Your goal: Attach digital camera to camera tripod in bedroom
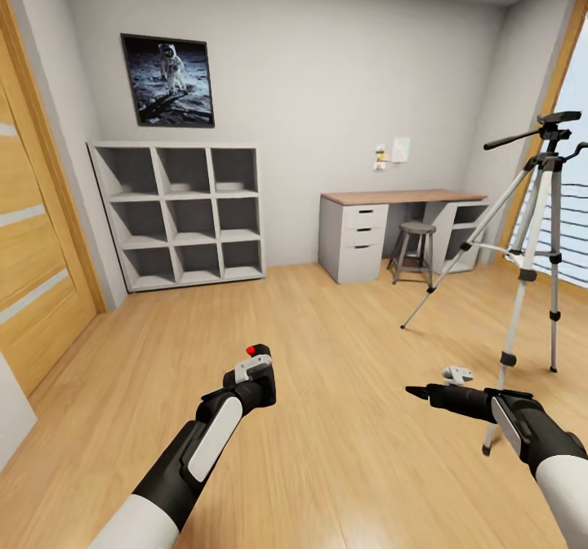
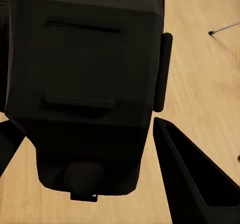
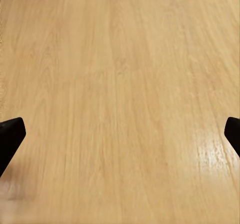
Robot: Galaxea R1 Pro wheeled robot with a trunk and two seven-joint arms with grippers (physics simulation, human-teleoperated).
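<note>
Head view carries no readable writing: the framed astronaut poster (image 1: pixel 168 81) on the back wall and the small notes (image 1: pixel 390 153) pinned above the desk (image 1: pixel 402 197) are too small to make out. The digital camera (image 1: pixel 260 369) is a small black body with a bright red dot on top, held up in the left gripper (image 1: pixel 255 379) over the light wood floor (image 1: pixel 327 328) of the bedroom. In the left wrist view the digital camera (image 2: pixel 85 84) sits as a dark blocky shape between the fingers (image 2: pixel 192 179), which are closed against it. The camera tripod (image 1: pixel 535 247) stands at the room's right edge by the window, silver legs spread, black joints, black pan head with its long handle pointing left; it is well apart from the digital camera. The right gripper (image 1: pixel 420 391) hangs low in front of the tripod's near leg, holding nothing; in the right wrist view its fingertips (image 3: pixel 10 136) stand wide apart over bare floor (image 3: pixel 120 94). White cube shelves (image 1: pixel 181 214) sit in the left back corner, a grey round stool (image 1: pixel 415 247) by the desk.
</note>
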